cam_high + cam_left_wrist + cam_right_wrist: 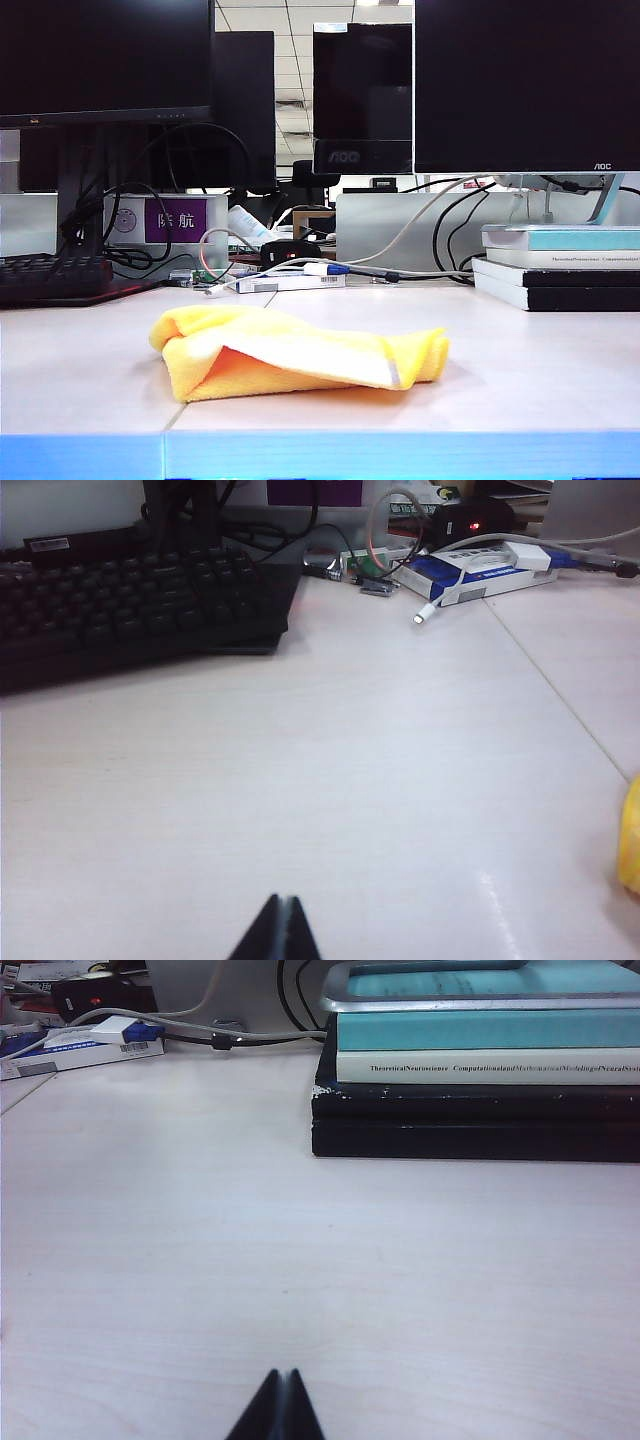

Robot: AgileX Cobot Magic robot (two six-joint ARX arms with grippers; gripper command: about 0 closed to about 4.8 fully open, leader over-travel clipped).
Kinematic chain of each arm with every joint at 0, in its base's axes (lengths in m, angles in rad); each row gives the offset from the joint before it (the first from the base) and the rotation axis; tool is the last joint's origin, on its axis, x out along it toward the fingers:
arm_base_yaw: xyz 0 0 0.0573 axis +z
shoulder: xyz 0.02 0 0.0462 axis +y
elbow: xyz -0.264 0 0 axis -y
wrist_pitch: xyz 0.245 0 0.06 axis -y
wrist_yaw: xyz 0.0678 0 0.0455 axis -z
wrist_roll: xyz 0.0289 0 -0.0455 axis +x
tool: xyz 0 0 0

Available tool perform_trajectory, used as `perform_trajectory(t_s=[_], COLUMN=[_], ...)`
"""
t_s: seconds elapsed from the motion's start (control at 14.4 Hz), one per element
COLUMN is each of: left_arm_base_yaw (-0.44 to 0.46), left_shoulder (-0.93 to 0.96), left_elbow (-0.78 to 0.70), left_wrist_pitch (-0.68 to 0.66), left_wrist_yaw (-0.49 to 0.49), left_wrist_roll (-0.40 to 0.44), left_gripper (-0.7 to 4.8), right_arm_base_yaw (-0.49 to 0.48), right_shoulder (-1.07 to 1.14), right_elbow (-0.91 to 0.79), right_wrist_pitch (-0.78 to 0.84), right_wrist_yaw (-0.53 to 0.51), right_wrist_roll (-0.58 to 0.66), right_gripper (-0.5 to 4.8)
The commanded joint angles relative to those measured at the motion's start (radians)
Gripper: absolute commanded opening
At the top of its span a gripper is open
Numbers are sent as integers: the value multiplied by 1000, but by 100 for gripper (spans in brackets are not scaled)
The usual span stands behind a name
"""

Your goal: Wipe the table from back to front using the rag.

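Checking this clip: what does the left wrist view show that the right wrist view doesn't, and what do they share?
Left wrist only: a black keyboard, a white cable plug and the yellow rag's edge at the frame border.

Right wrist only: a stack of books under a monitor stand's base.

Both: the pale table, the white and blue box at the back, and each arm's own gripper, left and right, jaws shut and empty above bare table.
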Motion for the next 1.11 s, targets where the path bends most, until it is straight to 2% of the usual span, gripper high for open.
perform_trajectory(t_s=[0.07, 0.21, 0.42, 0.49, 0.56, 0.7, 0.9, 0.97, 1.11], left_arm_base_yaw=[0, 0, 0, 0, 0, 0, 0, 0, 0], left_shoulder=[-2, -2, -2, -1, 6, 54, 225, 288, 485], left_elbow=[-5, -5, 27, 98, 145, 242, 439, 514, 768], left_wrist_pitch=[-13, -13, 84, 109, 107, 107, 97, 74, -57], left_wrist_yaw=[-4, -4, -4, -7, -15, -37, -64, -64, -38], left_wrist_roll=[-3, -3, -64, -63, -63, -63, -62, -60, -24], left_gripper=[-5, -5, -5, -5, -5, -5, -5, -5, -5], right_arm_base_yaw=[0, 0, 0, 0, -1, -1, -2, -3, -3], right_shoulder=[-1, -1, -1, -1, -1, 5, 94, 140, 305], right_elbow=[-2, -2, 13, 61, 95, 161, 294, 340, 503], right_wrist_pitch=[-5, -5, 87, 68, 49, 39, 40, 40, 39], right_wrist_yaw=[-1, -2, 8, 81, 113, 140, 142, 142, 131], right_wrist_roll=[1, 3, 172, 245, 250, 249, 224, 213, 198], right_gripper=[0, 0, -1, -1, -1, -1, -1, -1, -1])
